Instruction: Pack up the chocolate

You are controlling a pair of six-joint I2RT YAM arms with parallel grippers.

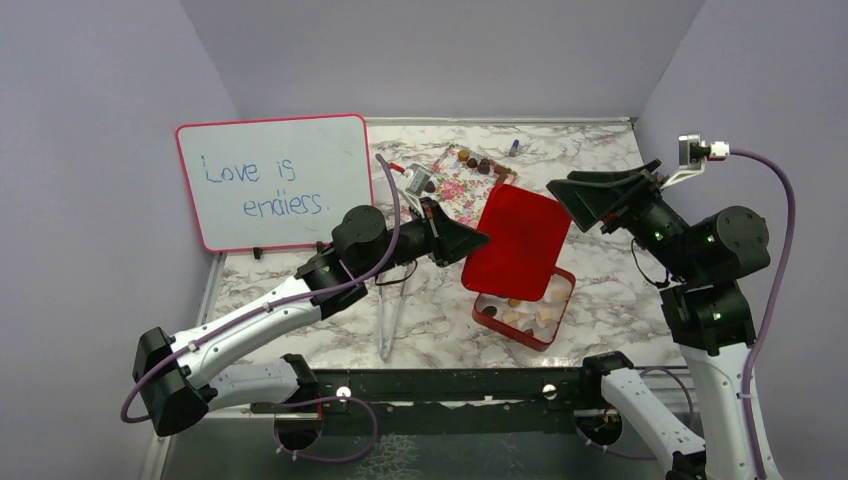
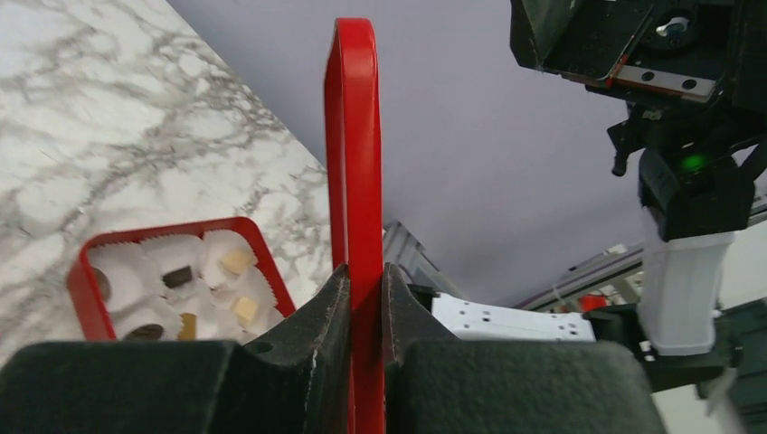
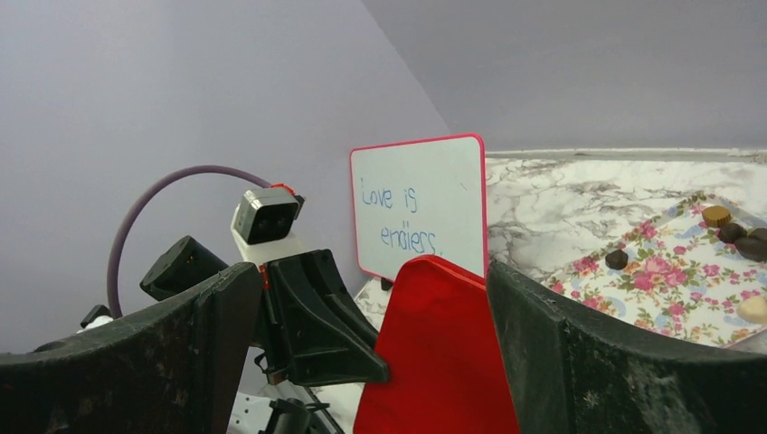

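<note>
Chocolate (image 2: 237, 260): small dark, tan and cream pieces; you see some in white cups (image 2: 122, 271) in the box (image 2: 77, 285), some on the tray (image 3: 669, 271).
Left end effector (image 2: 366, 280): pinching the lid (image 2: 353, 136).
Right end effector (image 1: 575, 200): spread.

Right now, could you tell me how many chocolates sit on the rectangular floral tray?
At least 6 chocolates show: one light brown and at least three dark brown at the tray's far end, one dark brown apart, one cream-white nearer. Others may be hidden.
</note>
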